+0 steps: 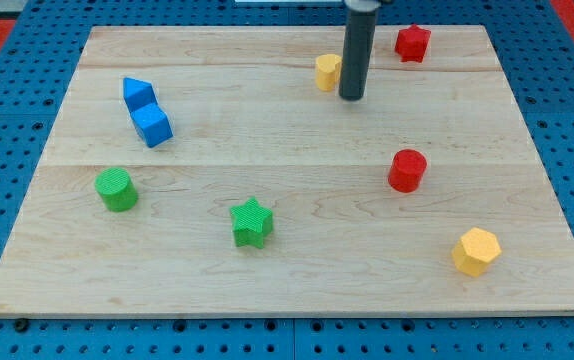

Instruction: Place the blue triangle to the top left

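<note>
Blue triangle (138, 93) touching blue cube (153, 126); my tip (352, 97) far right; no hand.

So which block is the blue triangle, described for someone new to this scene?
Look at the wooden board's left side, upper half. Two blue blocks touch there; the blue triangle is the upper one, wedge-shaped, unlike the blue cube below it.

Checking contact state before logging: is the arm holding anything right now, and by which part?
Nothing is held; there are no jaws, just a rod. My tip rests on the board right beside the yellow block, far from the blue triangle at the view's left.
</note>
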### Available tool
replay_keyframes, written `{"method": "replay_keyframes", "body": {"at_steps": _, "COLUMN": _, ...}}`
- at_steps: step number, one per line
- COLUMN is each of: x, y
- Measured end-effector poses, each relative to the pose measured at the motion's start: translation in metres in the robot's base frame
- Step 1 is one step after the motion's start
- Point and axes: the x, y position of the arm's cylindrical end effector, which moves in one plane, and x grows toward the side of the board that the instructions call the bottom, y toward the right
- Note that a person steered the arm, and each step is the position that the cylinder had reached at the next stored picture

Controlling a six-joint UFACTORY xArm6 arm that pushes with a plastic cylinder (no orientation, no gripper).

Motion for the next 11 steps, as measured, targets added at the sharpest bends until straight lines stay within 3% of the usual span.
{"method": "replay_keyframes", "body": {"at_steps": 1, "x": 0.025, "y": -0.073}}
{"method": "replay_keyframes", "body": {"at_steps": 3, "x": 0.022, "y": -0.156}}
{"method": "replay_keyframes", "body": {"at_steps": 5, "x": 0.045, "y": -0.158}}
{"method": "replay_keyframes", "body": {"at_steps": 6, "x": 0.064, "y": -0.190}}
{"method": "replay_keyframes", "body": {"at_steps": 7, "x": 0.054, "y": -0.233}}
{"method": "replay_keyframes", "body": {"at_steps": 9, "x": 0.011, "y": -0.192}}
{"method": "replay_keyframes", "body": {"at_steps": 10, "x": 0.024, "y": -0.234}}
{"method": "replay_keyframes", "body": {"at_steps": 11, "x": 0.051, "y": -0.237}}
